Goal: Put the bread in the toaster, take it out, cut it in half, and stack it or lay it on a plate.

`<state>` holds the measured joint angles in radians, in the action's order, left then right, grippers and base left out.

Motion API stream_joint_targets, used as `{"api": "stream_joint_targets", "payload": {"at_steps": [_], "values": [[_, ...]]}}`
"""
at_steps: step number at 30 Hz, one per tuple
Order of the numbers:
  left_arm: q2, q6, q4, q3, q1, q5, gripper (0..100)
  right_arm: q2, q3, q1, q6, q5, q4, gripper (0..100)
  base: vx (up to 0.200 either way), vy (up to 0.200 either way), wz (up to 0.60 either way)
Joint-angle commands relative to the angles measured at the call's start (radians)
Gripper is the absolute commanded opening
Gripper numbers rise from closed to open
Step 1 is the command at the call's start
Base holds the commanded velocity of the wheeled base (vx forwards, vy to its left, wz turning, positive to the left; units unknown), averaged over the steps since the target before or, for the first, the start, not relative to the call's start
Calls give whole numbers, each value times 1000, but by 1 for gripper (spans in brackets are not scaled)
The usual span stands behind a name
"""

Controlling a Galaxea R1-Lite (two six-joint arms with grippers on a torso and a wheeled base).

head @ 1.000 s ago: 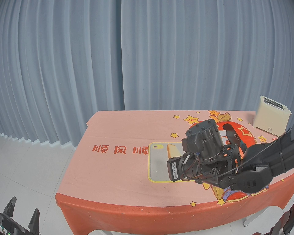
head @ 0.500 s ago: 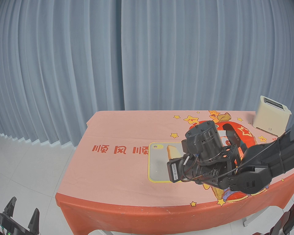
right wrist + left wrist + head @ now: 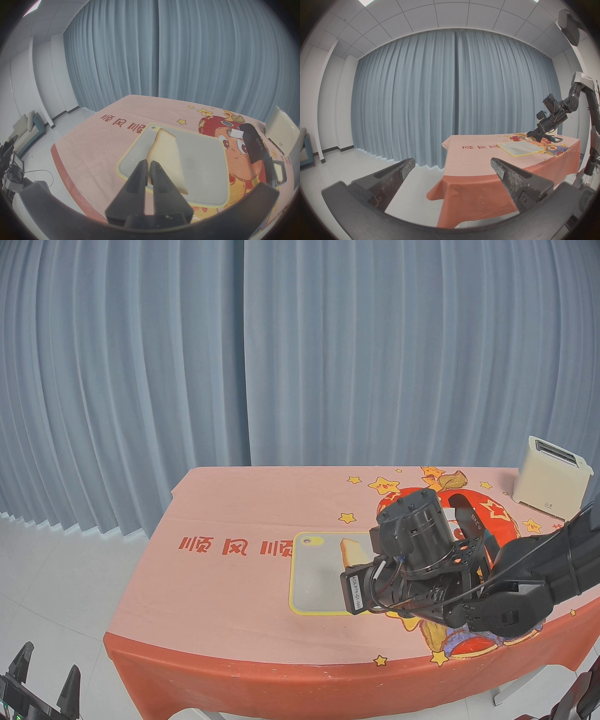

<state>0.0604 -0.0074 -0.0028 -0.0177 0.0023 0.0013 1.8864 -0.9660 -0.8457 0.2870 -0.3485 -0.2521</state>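
A pale bread slice [image 3: 167,153] stands tilted over the grey, yellow-rimmed cutting board [image 3: 203,165]. My right gripper [image 3: 149,165] is shut on its near edge. From the head, the bread [image 3: 350,550] peeks out to the left of the right wrist [image 3: 415,534], above the board [image 3: 315,577]. The cream toaster [image 3: 551,476] stands at the table's far right corner, its slot facing up and well away from the bread; it also appears as the toaster [image 3: 282,129]. My left gripper [image 3: 450,176] hangs open and holds nothing, low and left of the table, seen as the left gripper [image 3: 44,677].
A black-handled knife [image 3: 253,144] lies on the red cartoon print to the right of the board. A dark tray [image 3: 276,170] sits beyond it near the table edge. Pink cloth left of the board [image 3: 219,590] is bare. Blue curtains hang behind.
The head camera has shifted, so the table sits farther left in the picture. Relative to the board, my right gripper and the bread have drifted slightly right. Left gripper unchanged.
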Motion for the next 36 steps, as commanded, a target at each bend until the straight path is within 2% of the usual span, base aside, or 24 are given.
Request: {"api": "stream_joint_targets", "payload": {"at_steps": [1,13,19,36], "values": [[-1,0,0,18,1,0,100,0,1,-3,0,0,-1,0,0,-200,0],[-1,-2,0,18,1,0,100,-1,3,-1,0,-1,1,0,0,-200,0],[-1,-2,0,18,1,0,100,-4,3,-1,0,-35,1,0,0,-200,0],[-1,-3,0,18,1,2,100,-18,15,4,-2,-37,1,0,0,-200,0]]}}
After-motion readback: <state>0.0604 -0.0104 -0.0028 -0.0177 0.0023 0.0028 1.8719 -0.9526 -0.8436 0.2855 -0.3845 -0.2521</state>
